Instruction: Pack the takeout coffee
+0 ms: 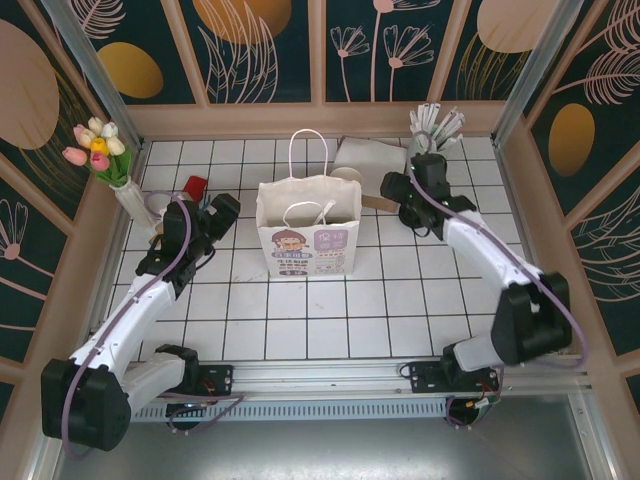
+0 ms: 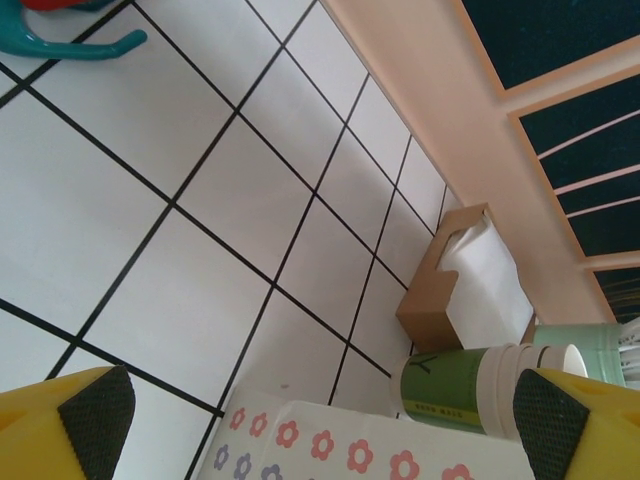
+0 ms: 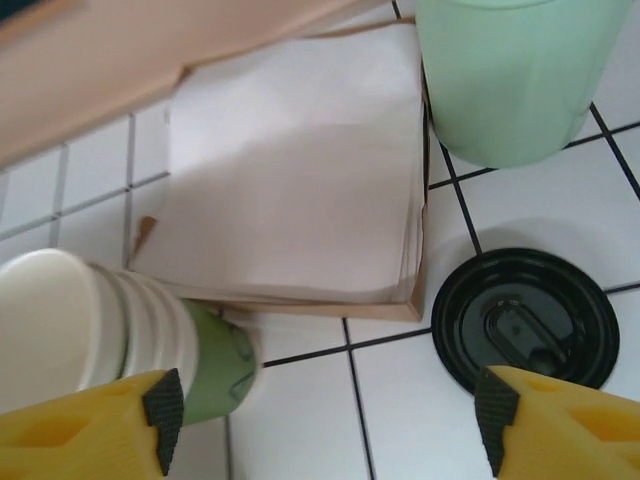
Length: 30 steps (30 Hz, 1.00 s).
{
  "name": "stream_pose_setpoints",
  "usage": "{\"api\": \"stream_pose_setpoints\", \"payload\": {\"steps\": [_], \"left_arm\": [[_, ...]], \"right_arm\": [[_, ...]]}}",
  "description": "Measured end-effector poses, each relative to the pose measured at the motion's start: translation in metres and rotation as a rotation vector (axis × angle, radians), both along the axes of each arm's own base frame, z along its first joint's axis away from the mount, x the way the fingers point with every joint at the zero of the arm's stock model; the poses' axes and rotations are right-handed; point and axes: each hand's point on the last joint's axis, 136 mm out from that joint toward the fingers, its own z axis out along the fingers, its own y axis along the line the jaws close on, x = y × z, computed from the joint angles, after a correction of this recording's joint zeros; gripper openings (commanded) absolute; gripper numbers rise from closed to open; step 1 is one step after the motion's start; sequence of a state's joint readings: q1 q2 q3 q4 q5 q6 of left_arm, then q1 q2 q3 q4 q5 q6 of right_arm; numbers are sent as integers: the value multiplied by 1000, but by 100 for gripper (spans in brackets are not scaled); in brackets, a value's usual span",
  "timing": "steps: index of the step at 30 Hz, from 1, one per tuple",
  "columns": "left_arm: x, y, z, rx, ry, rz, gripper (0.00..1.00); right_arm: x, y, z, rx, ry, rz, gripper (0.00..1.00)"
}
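Overhead and wrist views, read from left to right. The left gripper (image 2: 322,412) holds its yellow fingers with black pads (image 2: 95,410) wide apart over the white tiled tabletop (image 2: 200,220), with nothing clamped. Far ahead of the pad at the left of its wrist view lies a teal and red object (image 2: 70,40). Low between the two pads shows the flower-printed side of the tall white paper bag with rope handles (image 1: 308,235). A stack of small green paper cups with cream-white rims lies on its side on the tiles, outside the bag. It is just beside the finger at the left of the right wrist view, against the near edge of a brown cardboard tray of white napkins (image 3: 290,170). The right gripper (image 3: 330,410) also has its fingers apart and empty. A flat black round lid (image 3: 525,320) lies just ahead of its other finger, and a mint-green pot (image 3: 515,75) stands further ahead.
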State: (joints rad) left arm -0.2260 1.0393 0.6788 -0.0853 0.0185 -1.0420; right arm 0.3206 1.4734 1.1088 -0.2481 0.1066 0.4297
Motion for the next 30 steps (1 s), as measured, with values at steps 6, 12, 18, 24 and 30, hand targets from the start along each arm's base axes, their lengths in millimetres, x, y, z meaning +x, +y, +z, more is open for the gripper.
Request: {"api": "stream_pose_setpoints", "payload": {"steps": [6, 12, 18, 24, 30], "left_arm": [[-2, -3, -1, -13, 3, -14, 98], [-8, -1, -5, -18, 3, -10, 99], [-10, 2, -5, -24, -9, 8, 99], [-11, 2, -7, -29, -6, 13, 98], [-13, 3, -10, -35, -1, 17, 98]], "right_arm": [[46, 0, -27, -43, 92, -42, 75], [79, -7, -52, -55, 151, -79, 72], [99, -3, -82, -63, 210, -88, 66], [106, -1, -99, -70, 242, -89, 64], [111, 0, -103, -73, 249, -89, 63]]}}
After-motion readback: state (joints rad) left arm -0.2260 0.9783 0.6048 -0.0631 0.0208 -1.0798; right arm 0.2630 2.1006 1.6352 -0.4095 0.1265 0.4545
